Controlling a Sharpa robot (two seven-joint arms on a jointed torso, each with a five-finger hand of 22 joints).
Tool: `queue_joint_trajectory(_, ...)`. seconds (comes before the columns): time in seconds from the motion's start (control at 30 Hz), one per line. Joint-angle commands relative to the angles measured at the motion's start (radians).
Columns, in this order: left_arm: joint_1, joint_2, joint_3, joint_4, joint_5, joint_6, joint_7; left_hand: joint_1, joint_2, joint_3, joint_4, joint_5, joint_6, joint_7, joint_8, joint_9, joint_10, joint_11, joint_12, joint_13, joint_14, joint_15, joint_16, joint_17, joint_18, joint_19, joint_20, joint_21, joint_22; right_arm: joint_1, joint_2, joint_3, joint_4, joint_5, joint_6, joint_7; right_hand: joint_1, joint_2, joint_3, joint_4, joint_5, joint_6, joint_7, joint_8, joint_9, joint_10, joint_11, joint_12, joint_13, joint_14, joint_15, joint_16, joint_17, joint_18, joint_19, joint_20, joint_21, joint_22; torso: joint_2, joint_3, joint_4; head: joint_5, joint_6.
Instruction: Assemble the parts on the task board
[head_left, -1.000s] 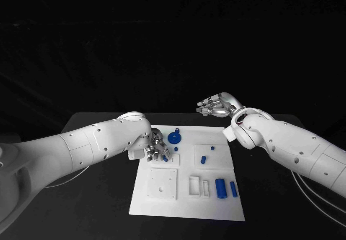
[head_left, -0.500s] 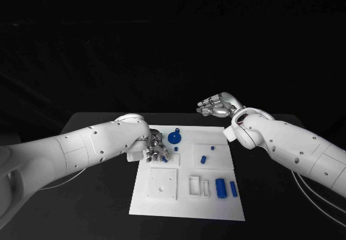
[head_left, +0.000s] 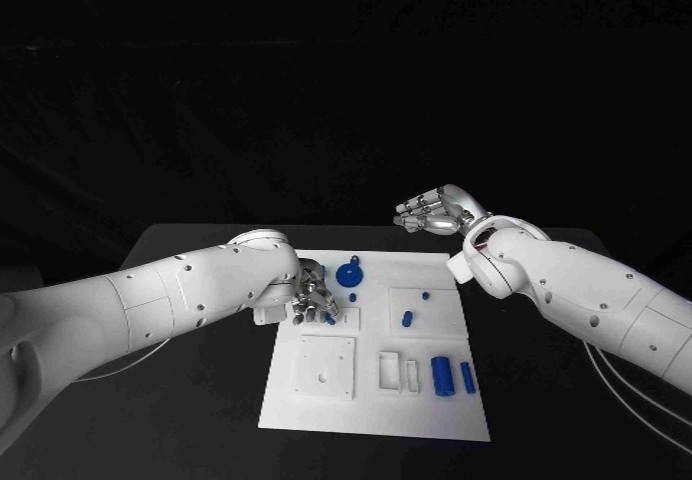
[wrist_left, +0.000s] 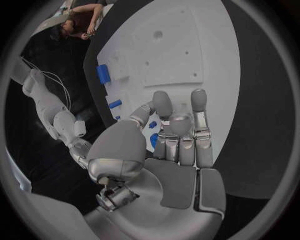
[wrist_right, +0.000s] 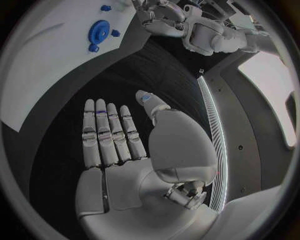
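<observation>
Fingers of the left hand (head_left: 315, 303) curl down on a small blue part (head_left: 332, 318) at the task board's (head_left: 372, 420) left-centre; whether they actually pinch it I cannot tell. Seating it likely wants a slow, straight push. Right hand (head_left: 430, 212), upper right of the frame, is spread and holds nothing. Bare desk (head_left: 202, 400) flanks the board, leaving room.

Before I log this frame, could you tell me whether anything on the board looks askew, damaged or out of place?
Nothing stands out. The task board lies flat on the table, and the blue parts, such as the round part and the two bars, sit on it unbroken. The left hand hangs over its far left corner.
</observation>
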Motion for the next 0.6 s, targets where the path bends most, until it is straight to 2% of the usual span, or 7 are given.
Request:
queue_joint_trajectory(0.03,-0.004,0.0,-0.001,0.001,-0.019,-0.018,0.01,0.03,0.025,0.006,-0.003,0.005,0.211,-0.155,0.003,0.0,0.016,-0.038,-0.002,-0.001,0.002,-0.007,-0.003,0.0,-0.013,0.003,-0.003,-0.007,0.018,-0.001,0.0,0.001,0.001,-0.002,0.014,0.006,0.003,0.006,-0.005,-0.002,0.006,-0.003,-0.001,0.003,-0.001,-0.006,0.001,-0.003,-0.001,-0.007,0.002,-0.004,-0.002,0.017,-0.005,0.001,0.005,-0.001,0.0,0.0007,-0.001,0.0,-0.001)
queue_joint_trajectory(0.2,-0.004,-0.001,-0.001,0.002,-0.023,-0.026,0.017,0.03,0.025,0.006,-0.003,0.005,0.211,-0.155,0.003,0.0,0.016,-0.038,-0.002,-0.001,0.002,-0.007,-0.003,0.0,-0.013,0.003,-0.003,-0.007,0.018,-0.001,0.0,0.001,0.002,-0.002,0.014,0.006,0.003,0.006,-0.005,-0.002,0.006,-0.003,-0.001,0.003,-0.001,-0.006,0.001,-0.003,-0.001,-0.007,0.002,-0.004,-0.002,0.017,-0.005,0.001,0.005,-0.001,0.001,0.0005,0.0004,-0.002,-0.002)
queue_joint_trajectory(0.47,-0.004,-0.003,0.0,0.004,-0.025,-0.031,0.023,0.03,0.025,0.006,-0.003,0.005,0.211,-0.155,0.003,0.0,0.016,-0.038,-0.002,-0.001,0.002,-0.007,-0.003,0.0,-0.013,0.003,-0.003,-0.007,0.018,-0.002,0.0,0.001,0.001,-0.002,0.015,0.005,0.003,0.006,-0.005,-0.002,0.006,-0.003,-0.001,0.003,-0.001,-0.006,0.001,-0.003,-0.001,-0.007,0.002,-0.004,-0.002,0.017,-0.005,0.001,0.005,-0.001,0.001,0.001,-0.0006,-0.003,-0.004)
queue_joint_trajectory(0.6,-0.004,-0.002,0.008,0.002,-0.025,-0.03,0.025,0.029,0.025,0.007,-0.004,0.006,0.212,-0.155,0.003,-0.001,0.016,-0.039,-0.002,-0.002,0.002,-0.008,-0.003,-0.003,-0.013,0.004,-0.003,-0.006,0.018,-0.002,0.001,0.001,0.001,-0.002,0.016,0.005,0.003,0.006,-0.005,-0.002,0.006,-0.003,-0.001,0.003,-0.001,-0.006,0.001,-0.003,-0.001,-0.007,0.002,-0.004,-0.002,0.017,-0.005,0.001,0.005,-0.001,0.001,0.0008,-0.0004,-0.004,-0.004)
